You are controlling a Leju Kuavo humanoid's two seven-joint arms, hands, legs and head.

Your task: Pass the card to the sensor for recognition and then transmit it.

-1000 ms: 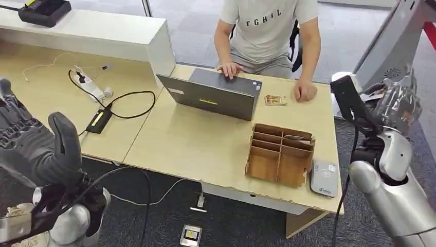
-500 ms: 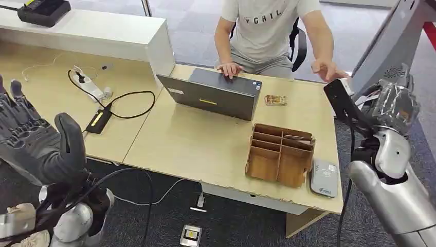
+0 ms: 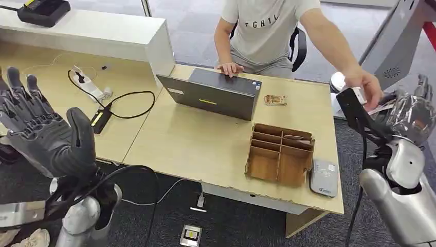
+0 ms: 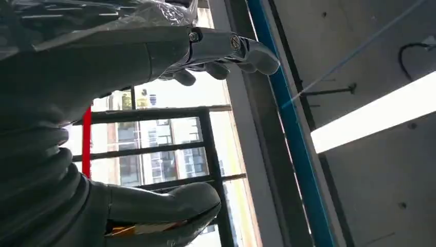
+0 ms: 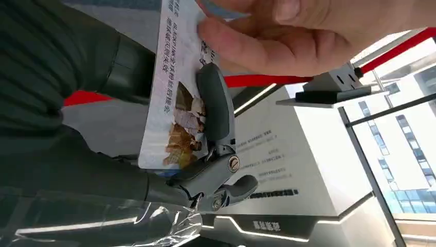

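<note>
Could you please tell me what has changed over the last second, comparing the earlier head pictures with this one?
The person's hand left the light wooden desk, reached out to the robot's raised right hand and now pinches the white printed card that this hand holds. The left hand rose, fingers spread. The grey laptop, brown slotted wooden card box and grey card sensor stayed put.

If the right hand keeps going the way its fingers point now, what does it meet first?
Probably the person's hand, already gripping the far end of the card that the right hand holds. Beyond it the way looks free, though depth is unclear.
</note>
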